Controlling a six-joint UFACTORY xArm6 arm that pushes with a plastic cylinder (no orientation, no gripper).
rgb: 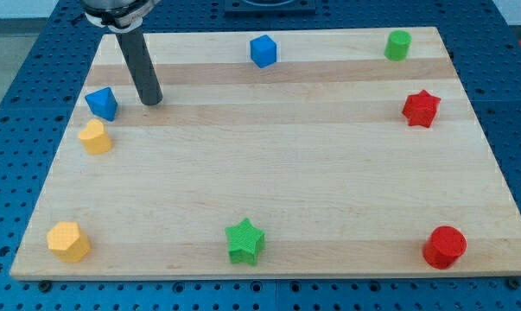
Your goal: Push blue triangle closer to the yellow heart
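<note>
camera view: one picture, from above the board's bottom edge.
my tip (153, 101): a bare rod with no fingers, so it holds nothing; it sits on the wooden board (269, 173).
blue triangle (101, 103): just to the view's left of my tip, not touching.
yellow heart (95, 136): just below the triangle, down and left of my tip.
risk: a sideways push could slide the triangle off the board's left edge or past the heart.
other risk: a hard push may knock the heart away.

- I see bright, even overhead light across the wooden board (269, 173).
- Shadows under the blocks are short and soft.
- Focus is sharp, no glare or blur.
</note>
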